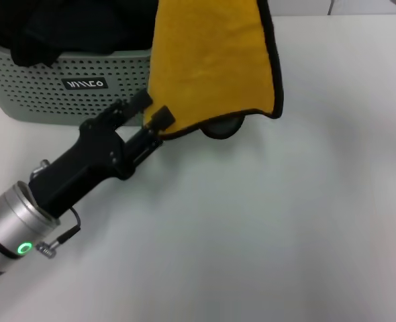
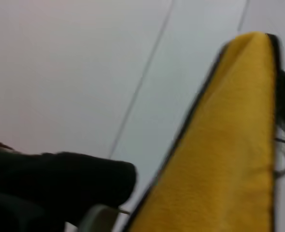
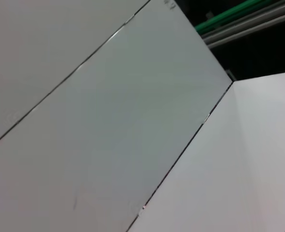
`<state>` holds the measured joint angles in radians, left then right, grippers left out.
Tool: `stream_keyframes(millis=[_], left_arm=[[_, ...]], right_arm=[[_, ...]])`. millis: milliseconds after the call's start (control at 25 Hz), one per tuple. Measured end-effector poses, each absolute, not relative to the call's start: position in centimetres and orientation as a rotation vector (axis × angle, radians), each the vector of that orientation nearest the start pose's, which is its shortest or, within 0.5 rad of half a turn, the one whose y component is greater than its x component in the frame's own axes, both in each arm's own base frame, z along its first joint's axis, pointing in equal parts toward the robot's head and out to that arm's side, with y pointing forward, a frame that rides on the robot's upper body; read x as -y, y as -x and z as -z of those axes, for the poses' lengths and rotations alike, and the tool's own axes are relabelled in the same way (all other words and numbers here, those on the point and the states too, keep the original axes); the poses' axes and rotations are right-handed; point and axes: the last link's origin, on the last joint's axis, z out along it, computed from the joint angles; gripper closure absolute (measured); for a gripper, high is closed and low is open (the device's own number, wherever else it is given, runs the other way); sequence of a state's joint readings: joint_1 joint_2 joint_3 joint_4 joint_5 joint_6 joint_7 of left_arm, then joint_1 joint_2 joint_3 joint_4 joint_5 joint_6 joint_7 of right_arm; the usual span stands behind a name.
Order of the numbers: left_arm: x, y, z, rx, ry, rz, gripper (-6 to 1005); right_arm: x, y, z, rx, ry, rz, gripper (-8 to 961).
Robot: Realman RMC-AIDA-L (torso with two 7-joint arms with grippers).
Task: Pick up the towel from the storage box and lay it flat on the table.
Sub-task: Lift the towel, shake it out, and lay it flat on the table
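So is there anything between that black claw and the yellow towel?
No. In the head view the left claw touches the towel at its lower corner, with no gap showing.

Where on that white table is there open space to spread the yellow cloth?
Bare table lies right of the left gripper and below the hanging towel. It is crowded near the storage box, where arm and cloth meet.

A soft, fuzzy cloth nap is shown on the towel (image 1: 211,60), edged with black stitching. The storage box (image 1: 57,87) is seen as matt perforated plastic. The table (image 1: 285,221) is rendered smooth, faintly sheened. The left gripper (image 1: 151,111) appears to be matt black, possibly plastic.
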<state>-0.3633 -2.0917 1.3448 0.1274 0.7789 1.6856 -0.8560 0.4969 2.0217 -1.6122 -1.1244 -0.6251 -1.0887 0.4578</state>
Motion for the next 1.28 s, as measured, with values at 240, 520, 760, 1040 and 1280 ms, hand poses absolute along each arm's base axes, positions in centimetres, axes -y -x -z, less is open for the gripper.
stream_keyframes(millis=[240, 520, 760, 1040, 1280], left_arm=[[-24.8, 25.9, 4.6, 0.589, 2.334, 1.413, 411], [-24.0, 25.5, 5.1, 0.579, 2.421, 1.426, 411], [-23.5, 25.1, 4.8, 0.55, 2.431, 1.485, 410], [-24.7, 25.2, 4.9, 0.525, 2.305, 1.445, 410], [-25.7, 26.6, 4.0, 0.577, 2.115, 1.4, 409]], right_arm=[[-36.7, -4.0, -3.6, 0.692, 1.954, -1.108, 938], [-37.6, -2.7, -3.2, 0.689, 1.961, -1.074, 938], [-37.9, -2.2, -3.0, 0.679, 1.961, -1.065, 937], [-38.4, 0.1, -1.5, 0.67, 1.997, -1.029, 937], [-38.8, 1.3, -0.1, 0.654, 2.03, -0.978, 936]])
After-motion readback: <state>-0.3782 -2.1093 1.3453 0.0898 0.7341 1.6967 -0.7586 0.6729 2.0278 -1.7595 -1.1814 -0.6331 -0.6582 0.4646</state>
